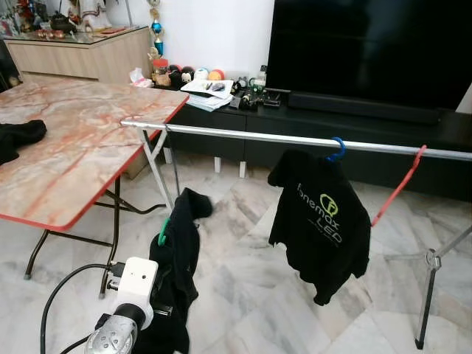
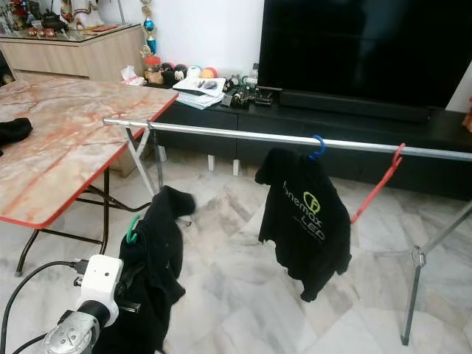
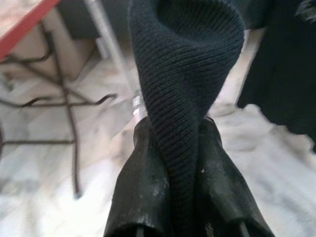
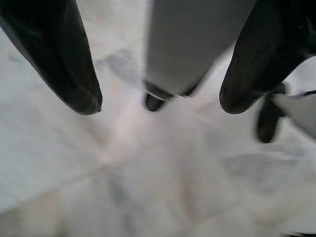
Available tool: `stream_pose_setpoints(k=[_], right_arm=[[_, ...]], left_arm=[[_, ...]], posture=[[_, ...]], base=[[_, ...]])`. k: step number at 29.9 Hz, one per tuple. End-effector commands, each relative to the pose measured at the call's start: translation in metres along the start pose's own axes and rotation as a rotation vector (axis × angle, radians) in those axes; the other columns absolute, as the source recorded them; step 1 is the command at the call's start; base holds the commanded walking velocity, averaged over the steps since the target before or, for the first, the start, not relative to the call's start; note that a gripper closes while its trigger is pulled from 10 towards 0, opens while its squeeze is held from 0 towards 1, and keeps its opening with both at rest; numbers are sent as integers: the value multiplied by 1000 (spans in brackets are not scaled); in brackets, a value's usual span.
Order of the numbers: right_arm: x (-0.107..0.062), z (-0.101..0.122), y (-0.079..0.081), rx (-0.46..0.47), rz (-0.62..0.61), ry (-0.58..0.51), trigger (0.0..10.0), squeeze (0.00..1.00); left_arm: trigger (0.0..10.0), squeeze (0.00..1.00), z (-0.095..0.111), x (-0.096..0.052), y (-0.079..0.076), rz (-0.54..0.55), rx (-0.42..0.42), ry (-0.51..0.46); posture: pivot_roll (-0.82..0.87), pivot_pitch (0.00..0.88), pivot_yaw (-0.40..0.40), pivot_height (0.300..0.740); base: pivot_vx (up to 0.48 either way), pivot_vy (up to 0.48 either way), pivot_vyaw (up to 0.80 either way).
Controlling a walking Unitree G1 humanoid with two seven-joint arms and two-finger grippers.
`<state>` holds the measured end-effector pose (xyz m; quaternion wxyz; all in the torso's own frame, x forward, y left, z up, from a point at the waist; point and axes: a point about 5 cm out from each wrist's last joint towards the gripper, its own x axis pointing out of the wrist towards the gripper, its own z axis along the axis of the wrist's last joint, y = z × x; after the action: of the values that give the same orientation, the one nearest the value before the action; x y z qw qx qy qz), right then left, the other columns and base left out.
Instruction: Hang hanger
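Note:
A silver rack rail runs across the room at waist height. A black printed shirt hangs from the rail by a blue hanger hook, and an empty red hanger hangs further right. Below the rail's left end, a black garment on a green hanger hangs from my left arm. In the left wrist view, my left gripper is shut on the garment's black knit fabric. My right gripper is open and points down at the marble floor.
A marble-top folding table with a red edge stands at left, with a black cloth on it. Behind the rail are a black TV console and a large TV. The rack's leg stands at right.

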<state>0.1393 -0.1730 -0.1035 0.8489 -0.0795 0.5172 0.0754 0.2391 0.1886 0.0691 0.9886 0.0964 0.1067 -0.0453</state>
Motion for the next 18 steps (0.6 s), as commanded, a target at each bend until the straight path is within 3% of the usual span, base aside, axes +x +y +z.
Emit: stream_pose_setpoints(k=[1, 18], right_arm=[[1, 5, -1, -1, 0, -16, 10000, 0], [1, 5, -1, 6, -11, -21, 10000, 0]], left_arm=[[10000, 0, 9, 2, 2, 10, 18, -39], [10000, 0, 11, 2, -4, -27, 15, -52]], posture=[[127, 0, -17, 740], [129, 0, -14, 740]], base=[[0, 0, 0], [0, 0, 0]])
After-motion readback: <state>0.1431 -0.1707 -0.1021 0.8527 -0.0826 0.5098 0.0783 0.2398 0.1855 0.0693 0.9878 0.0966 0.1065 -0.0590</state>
